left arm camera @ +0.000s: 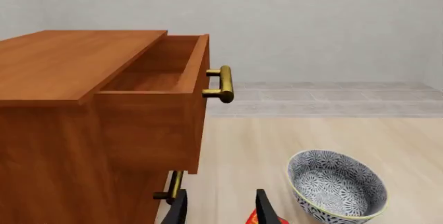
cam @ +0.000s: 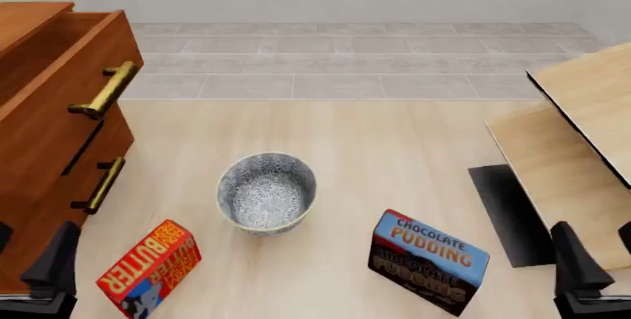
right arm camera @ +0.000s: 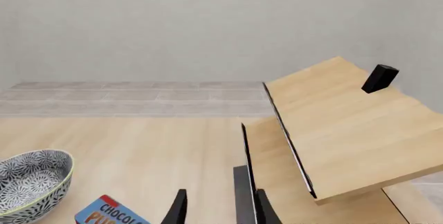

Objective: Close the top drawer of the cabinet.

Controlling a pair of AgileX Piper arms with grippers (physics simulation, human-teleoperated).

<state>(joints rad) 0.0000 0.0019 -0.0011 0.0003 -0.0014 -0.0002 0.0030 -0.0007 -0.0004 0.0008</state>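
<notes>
The cabinet (cam: pixel 35 164) (left arm camera: pixel 49 146) is a reddish-brown wooden chest at the table's left. Its top drawer (left arm camera: pixel 181 73) (cam: pixel 59 101) stands pulled out, empty inside, with one brass bar handle (left arm camera: pixel 221 84) (cam: pixel 106 88) on its flat front. My left gripper (left arm camera: pixel 221 212) (cam: pixel 28 260) is open and empty, low and near the table's front, apart from the drawer and below its handle. My right gripper (right arm camera: pixel 220 211) (cam: pixel 599 260) is open and empty at the front right, far from the cabinet.
A patterned bowl (cam: pixel 266 190) (left arm camera: pixel 337 190) (right arm camera: pixel 31 182) stands mid-table. A red butter box (cam: pixel 150 267) lies front left, a chocolate pudding box (cam: pixel 427 260) (right arm camera: pixel 111 214) front right. Pale light-wood furniture (cam: pixel 581 127) (right arm camera: pixel 339 130) fills the right side. A lower drawer handle (cam: pixel 103 184) (left arm camera: pixel 171 185) juts out.
</notes>
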